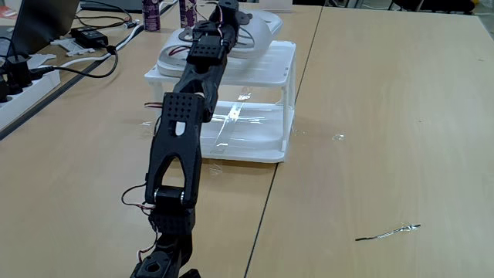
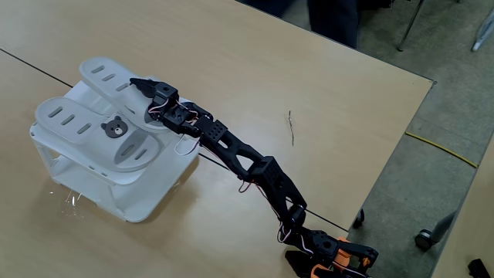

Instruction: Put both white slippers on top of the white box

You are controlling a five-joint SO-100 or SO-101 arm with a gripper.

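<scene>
Both white slippers (image 2: 96,127) lie flat side by side on top of the white box (image 2: 127,197), straps up; the nearer one in a fixed view shows its bear-face badge (image 2: 114,128). The second slipper (image 2: 104,77) lies just beside it, toward the far edge of the box top. Arm (image 2: 255,166) is stretched out long across the tabletop (image 2: 309,77), reaching over the box. Fingers (image 2: 150,91) hover over the far slipper's strap area, dark tip pointing along the slipper (whether they touch it cannot be told). Spread or pressed together: cannot tell, the fingers overlap in a fixed view and the arm covers them in the other. Box sits upright on the tabletop, glossy lower shelf (image 1: 247,131) bare. Cables and a power strip (image 1: 23,77) lie off at the tabletop's left edge, well apart.
</scene>
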